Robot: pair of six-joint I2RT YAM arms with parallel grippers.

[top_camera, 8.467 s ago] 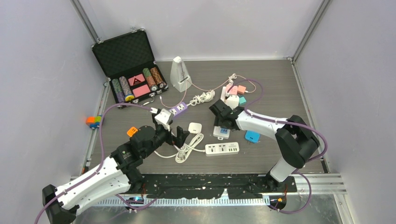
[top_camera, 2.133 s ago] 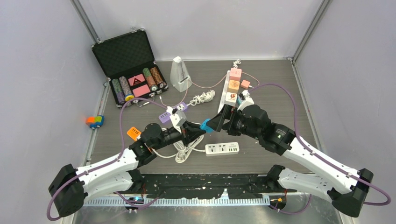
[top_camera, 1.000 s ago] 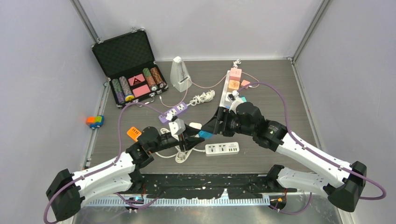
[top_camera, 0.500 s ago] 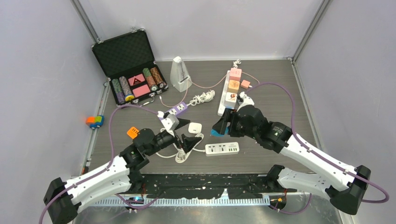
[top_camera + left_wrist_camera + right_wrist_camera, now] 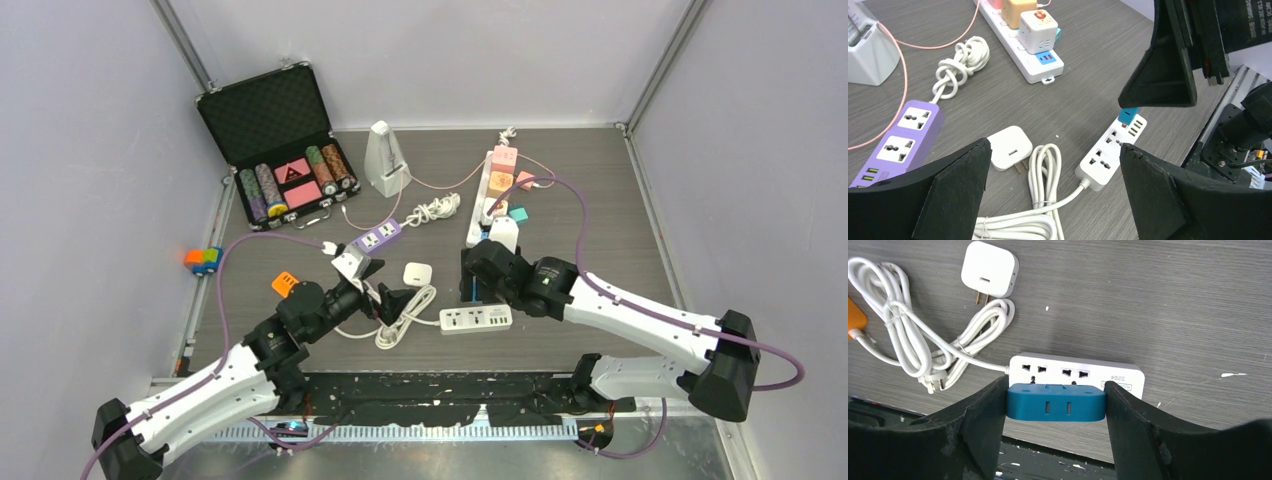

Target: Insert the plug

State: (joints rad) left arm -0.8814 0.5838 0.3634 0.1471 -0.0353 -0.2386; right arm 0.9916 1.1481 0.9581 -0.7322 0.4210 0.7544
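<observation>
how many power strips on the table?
4: purple strip centre-left; long white strip at the back, carrying cube plugs; short white strip at the front; orange strip at the left. The orange one is partly hidden under the left arm.

Your left tool (image 5: 1053,150) has let go of the blue plug (image 5: 1055,409) and sprung wide; your right tool (image 5: 1055,402) has carried it down from mid-frame to the white power strip (image 5: 1075,371).
</observation>
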